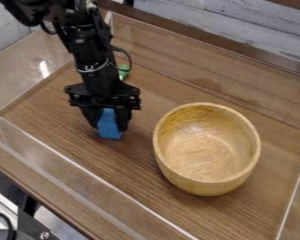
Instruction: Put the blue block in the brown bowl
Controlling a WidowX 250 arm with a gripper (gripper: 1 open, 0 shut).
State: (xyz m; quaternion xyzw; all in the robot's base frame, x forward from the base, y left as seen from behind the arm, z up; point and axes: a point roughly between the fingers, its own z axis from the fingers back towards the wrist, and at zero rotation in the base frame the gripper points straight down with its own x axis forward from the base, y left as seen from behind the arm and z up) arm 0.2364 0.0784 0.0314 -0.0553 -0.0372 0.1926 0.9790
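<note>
The blue block (110,125) rests on the wooden table, left of the brown bowl (208,147). My black gripper (109,117) points straight down over the block, and its two fingers straddle it tightly, one on each side. The jaws look shut on the block, which still touches the table. The bowl is upright with nothing inside it, a short way to the right of the gripper.
A clear plastic wall (65,178) runs around the wooden table (102,178), close along the front and left. A white panelled surface lies beyond the far edge at the top right.
</note>
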